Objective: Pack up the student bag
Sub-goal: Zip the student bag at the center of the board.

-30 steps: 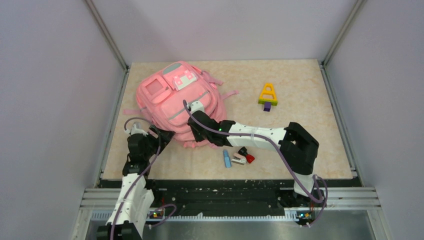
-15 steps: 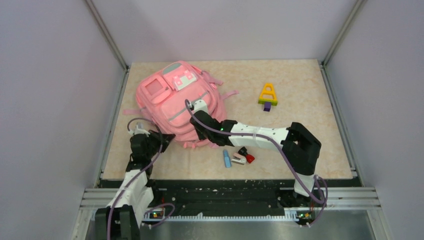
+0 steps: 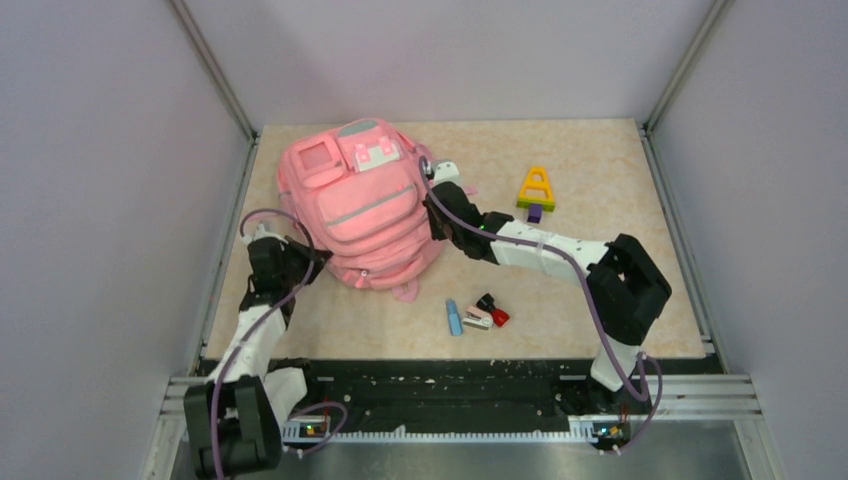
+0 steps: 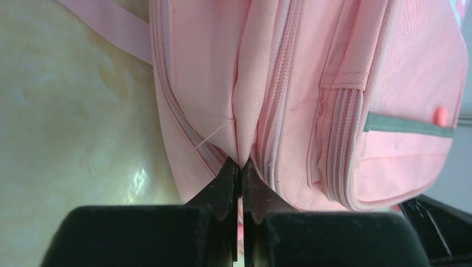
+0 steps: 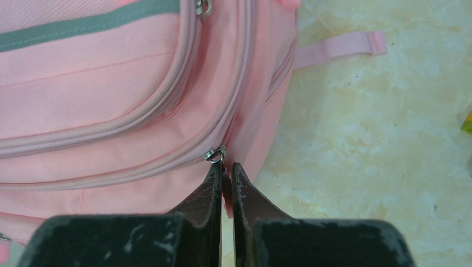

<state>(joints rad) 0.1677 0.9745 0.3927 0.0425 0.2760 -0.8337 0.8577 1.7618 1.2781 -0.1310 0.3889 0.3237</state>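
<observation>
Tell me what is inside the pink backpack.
Its inside is hidden: the pink backpack shows only outer fabric and zippers, no open mouth. A blue item, a red-black item and a yellow toy lie outside it.

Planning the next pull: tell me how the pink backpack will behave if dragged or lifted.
The student bag is probably floppy: its fabric puckers into a fold where the left gripper's fingers pinch it. It would likely sag and drag rather than lift as one piece, being soft and the biggest thing here. Its loose strap may trail.
</observation>
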